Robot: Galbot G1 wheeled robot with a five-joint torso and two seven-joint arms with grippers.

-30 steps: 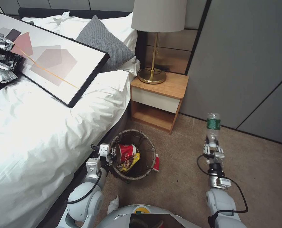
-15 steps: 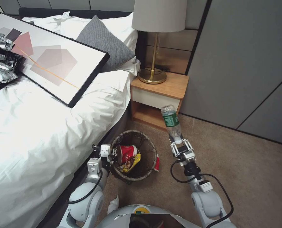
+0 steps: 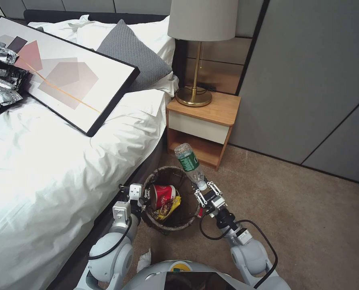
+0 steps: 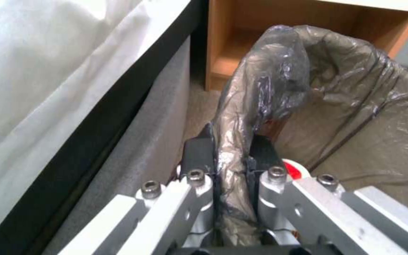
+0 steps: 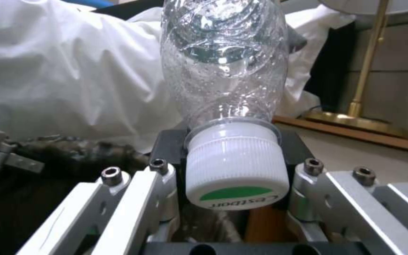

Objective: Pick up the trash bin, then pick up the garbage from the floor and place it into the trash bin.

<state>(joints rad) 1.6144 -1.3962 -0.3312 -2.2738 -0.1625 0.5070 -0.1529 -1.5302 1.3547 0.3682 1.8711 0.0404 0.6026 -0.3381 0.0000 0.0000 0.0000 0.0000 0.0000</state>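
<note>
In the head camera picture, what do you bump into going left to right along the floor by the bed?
left claw → trash bin → right claw holding the green-labelled bottle

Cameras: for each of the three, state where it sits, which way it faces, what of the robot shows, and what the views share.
Head view: on the robot's head, facing forward and down at the round lined trash bin by the bed; both arms show.
Left wrist view: on the left wrist, facing along the left pincer, shut on the bin's liner-covered rim.
Right wrist view: on the right wrist, facing along the right pincer, shut on the clear green-labelled plastic bottle at its white cap.
Shared: the bottle also shows in the head view; the bin, in all three.
</note>
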